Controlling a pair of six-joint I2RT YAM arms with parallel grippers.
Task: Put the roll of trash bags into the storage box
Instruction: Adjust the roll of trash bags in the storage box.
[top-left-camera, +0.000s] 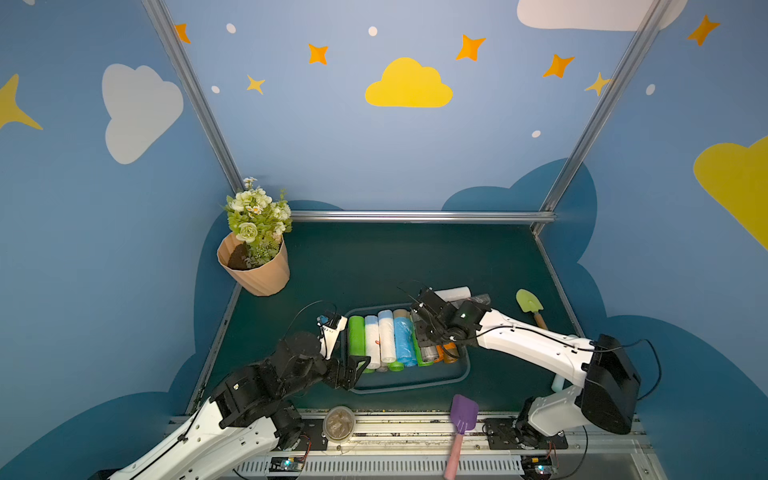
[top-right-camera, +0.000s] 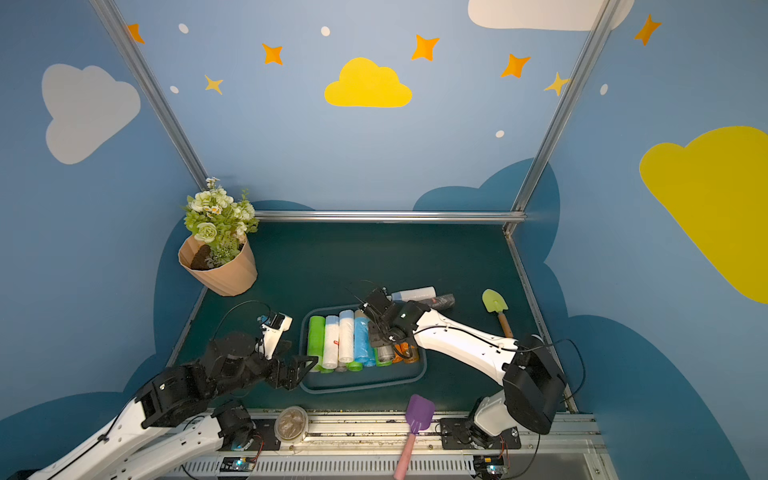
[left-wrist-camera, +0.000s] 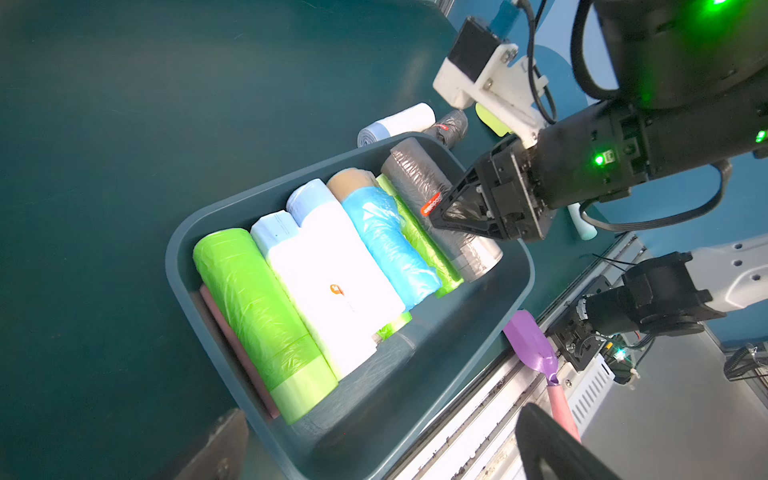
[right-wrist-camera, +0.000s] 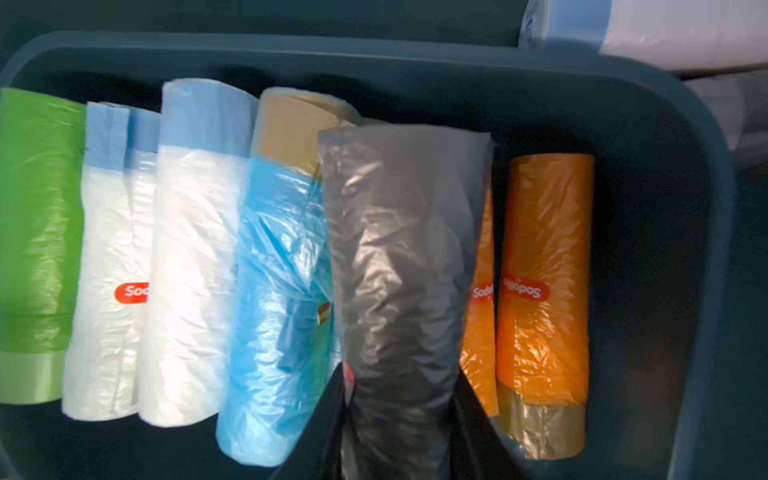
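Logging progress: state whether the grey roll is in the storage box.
In: grey roll sits within storage box walls atop other rolls, right gripper gripping it.

We take this for a robot test cell in a lab, dressed up like a child's room. The blue wall panels carry a yellow cloud and orange stars, and aluminium frame bars hold them together. A dark green mat covers the table. Along the near edge, a metal rail bears the bases of the left arm and the right arm, next to a lit circuit board. The props look staged: a flower pot at far left, a green toy trowel at right and a purple toy shovel lying near.
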